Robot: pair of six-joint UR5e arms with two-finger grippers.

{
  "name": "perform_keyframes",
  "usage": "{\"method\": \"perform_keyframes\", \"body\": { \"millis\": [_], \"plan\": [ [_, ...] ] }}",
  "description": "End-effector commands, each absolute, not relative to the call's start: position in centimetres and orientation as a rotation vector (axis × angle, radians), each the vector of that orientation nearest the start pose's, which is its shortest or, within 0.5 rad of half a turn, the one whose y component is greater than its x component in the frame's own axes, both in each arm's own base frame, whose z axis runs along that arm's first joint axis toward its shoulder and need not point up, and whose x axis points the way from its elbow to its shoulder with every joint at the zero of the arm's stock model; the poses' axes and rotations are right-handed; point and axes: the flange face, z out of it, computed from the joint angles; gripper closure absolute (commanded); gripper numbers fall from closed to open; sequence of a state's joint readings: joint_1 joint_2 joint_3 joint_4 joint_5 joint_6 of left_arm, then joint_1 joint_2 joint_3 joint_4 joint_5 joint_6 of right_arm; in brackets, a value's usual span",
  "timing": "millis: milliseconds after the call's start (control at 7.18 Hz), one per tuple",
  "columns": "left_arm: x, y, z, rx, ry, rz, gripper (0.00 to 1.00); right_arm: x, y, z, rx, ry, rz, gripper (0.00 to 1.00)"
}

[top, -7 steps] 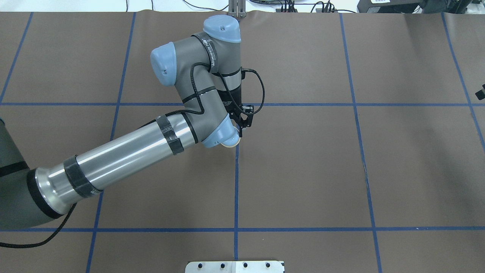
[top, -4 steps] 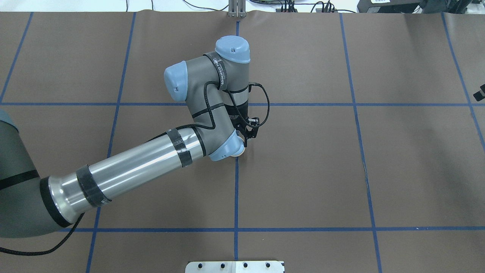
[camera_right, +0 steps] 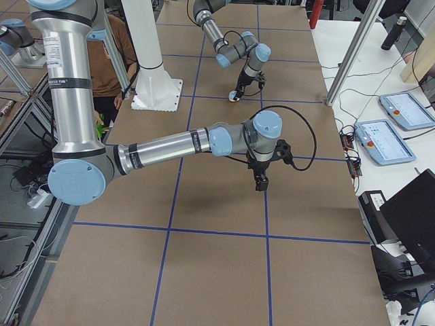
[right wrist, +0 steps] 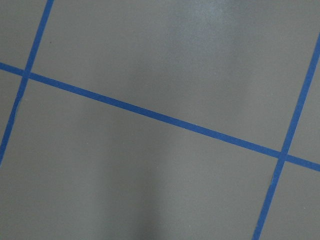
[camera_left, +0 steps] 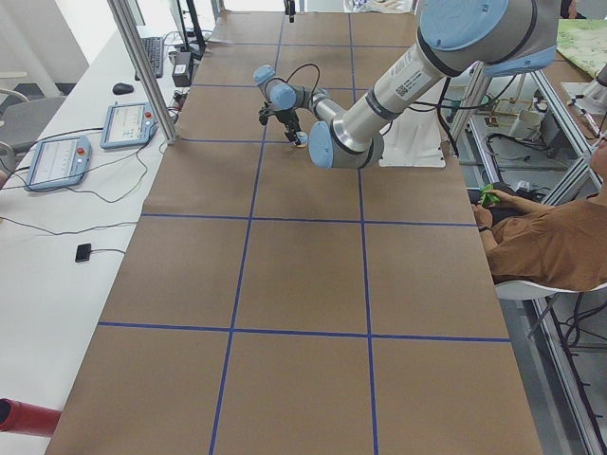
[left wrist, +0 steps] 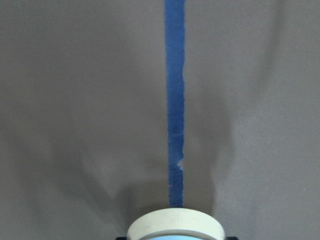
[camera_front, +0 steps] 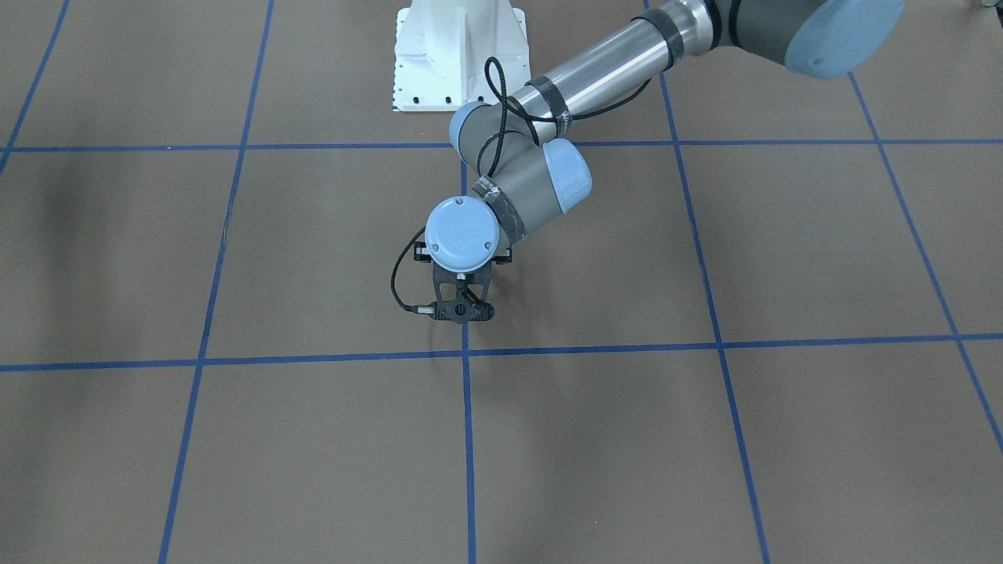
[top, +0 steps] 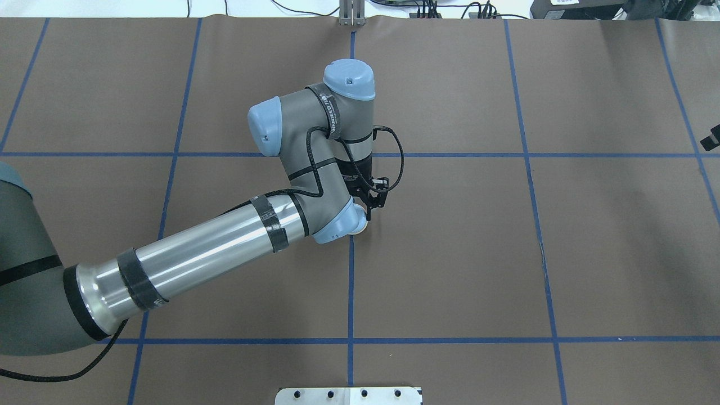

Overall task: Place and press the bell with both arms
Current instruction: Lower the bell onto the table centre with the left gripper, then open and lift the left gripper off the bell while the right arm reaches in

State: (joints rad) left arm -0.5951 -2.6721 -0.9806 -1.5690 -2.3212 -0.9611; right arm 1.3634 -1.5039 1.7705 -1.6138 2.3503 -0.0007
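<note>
We note the left gripper [top: 367, 216] closed on the bell [left wrist: 175, 225], only its cream rim showing at the wrist camera's lower edge. The bell is low over a blue tape line [left wrist: 175, 100] at mid-table [top: 450, 253]; whether it touches, we cannot tell. The right gripper [camera_right: 260, 183] hangs well apart; open or closed, we cannot tell.

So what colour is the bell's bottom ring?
Cream. The bell shows best in the left wrist view.

Left arm [top: 214, 253] reaches out mid-tabletop, left end effector [top: 367, 214] pointing down and clamped on the bell [top: 360, 226]; right end effector [camera_right: 262, 183] points down too.
</note>
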Motion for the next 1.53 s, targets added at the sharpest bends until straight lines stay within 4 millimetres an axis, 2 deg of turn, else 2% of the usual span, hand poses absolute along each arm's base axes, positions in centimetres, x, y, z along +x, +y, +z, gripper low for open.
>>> {"method": "perform_keyframes", "body": {
  "millis": [0,139,279,418,557,697,836,975,1115,1254,1393],
  "plan": [
    [66.1,-52.7,17.1,-0.314,0.83,0.212,0.04,-5.8,-52.3,52.0,0.14,-0.803,-0.31,0.0],
    [66.0,-52.8,16.7,-0.287,0.86,0.227,0.01,-7.2,-53.1,50.5,0.14,-0.808,-0.301,0.0],
    [64.9,-53.9,16.3,-0.261,0.859,0.204,0.01,-8.7,-54.1,48.5,0.141,-0.818,-0.277,0.0],
    [59.9,-57.2,14.0,-0.213,0.9,0.159,0.01,-11.3,-55.4,45.2,0.132,-0.839,-0.222,0.0],
    [56.5,-57.8,13.5,-0.215,0.882,0.124,0.01,-15.3,-56.3,40.6,0.108,-0.863,-0.143,0.0],
    [51.9,-58.0,15.3,-0.197,0.888,0.092,0.01,-19.6,-56.9,35.9,0.104,-0.875,-0.087,0.01],
    [45.4,-57.4,20.4,-0.137,0.906,0.101,0.01,-24.9,-56.0,32.2,0.09,-0.875,-0.049,0.1],
    [39.4,-57.5,25.2,-0.087,0.906,0.14,0.01,-31.3,-54.3,28.1,0.087,-0.869,-0.013,0.38],
    [34.7,-58.2,29.9,-0.075,0.908,0.174,0.01,-37.7,-51.6,24.0,0.077,-0.876,0.029,0.78],
    [30.5,-58.1,33.7,-0.049,0.894,0.2,0.01,-43.1,-48.8,21.3,0.086,-0.875,0.005,1.0],
    [27.2,-58.0,36.8,-0.031,0.879,0.214,0.02,-48.1,-48.1,18.0,0.076,-0.878,-0.002,1.0]
  ]
}}
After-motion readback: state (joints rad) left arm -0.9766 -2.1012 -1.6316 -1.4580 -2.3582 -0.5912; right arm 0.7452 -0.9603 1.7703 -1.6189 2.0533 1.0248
